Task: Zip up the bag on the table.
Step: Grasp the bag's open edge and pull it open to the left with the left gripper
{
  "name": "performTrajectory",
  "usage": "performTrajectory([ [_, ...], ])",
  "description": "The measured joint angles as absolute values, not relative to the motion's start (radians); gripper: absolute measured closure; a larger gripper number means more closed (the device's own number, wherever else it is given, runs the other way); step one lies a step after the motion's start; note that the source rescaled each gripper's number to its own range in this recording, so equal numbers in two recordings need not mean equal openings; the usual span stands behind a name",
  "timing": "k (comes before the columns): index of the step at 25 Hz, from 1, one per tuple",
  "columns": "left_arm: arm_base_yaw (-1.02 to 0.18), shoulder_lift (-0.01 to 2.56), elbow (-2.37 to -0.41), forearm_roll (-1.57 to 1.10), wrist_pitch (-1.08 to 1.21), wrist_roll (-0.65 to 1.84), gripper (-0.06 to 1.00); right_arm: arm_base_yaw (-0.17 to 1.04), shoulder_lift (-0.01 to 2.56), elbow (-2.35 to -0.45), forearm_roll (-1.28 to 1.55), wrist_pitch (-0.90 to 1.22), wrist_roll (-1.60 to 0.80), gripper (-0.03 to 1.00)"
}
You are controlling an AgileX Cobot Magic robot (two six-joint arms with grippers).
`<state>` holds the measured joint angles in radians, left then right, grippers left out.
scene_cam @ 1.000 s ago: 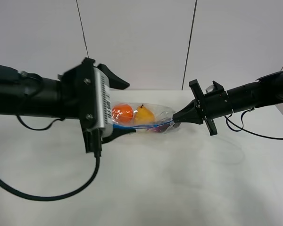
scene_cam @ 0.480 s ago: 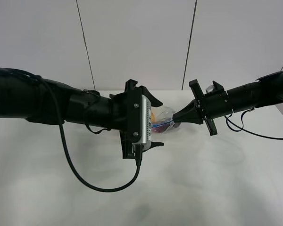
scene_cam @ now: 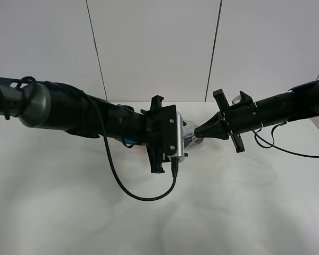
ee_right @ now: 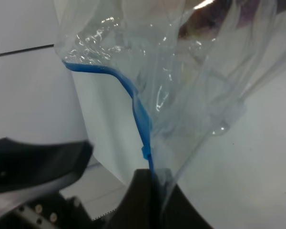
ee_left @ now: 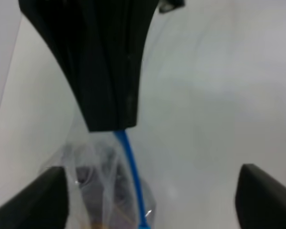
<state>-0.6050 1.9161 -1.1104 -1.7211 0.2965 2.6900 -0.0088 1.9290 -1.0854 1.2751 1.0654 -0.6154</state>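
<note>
While the right jaws are pinching the bag [ee_right: 190,62] by its blue seal strip [ee_right: 141,117], the left jaws are standing spread, straddling that strip.

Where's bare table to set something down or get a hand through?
Free: the broad near half of the table, bordered by its front edge and the cable loop left of centre. Crowded: the middle, where the left end effector and right end effector meet at the bag.
</note>
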Motion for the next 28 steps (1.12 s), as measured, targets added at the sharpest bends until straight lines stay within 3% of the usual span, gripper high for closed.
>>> performTrajectory([
  [8,-0.605,1.975,-1.135,-1.722,0.234,2.689,0.58,-0.009,1.93,-1.085,1.278,1.064,-0.615,0.97],
  [17,-0.605,1.975,-1.135,-1.725,0.213,2.687,0.67,-0.009,1.93,-1.085,1.282,1.064,-0.615,0.97],
  [23,-0.605,1.975,-1.135,-1.725,0.213,2.686,0.92,-0.009,1.93,-1.085,1.284,1.064,-0.615,0.97],
  [28,-0.605,1.975,-1.135,-1.725,0.21,2.686,0.94,-0.009,1.93,-1.085,1.284,1.064,-0.615,0.97],
])
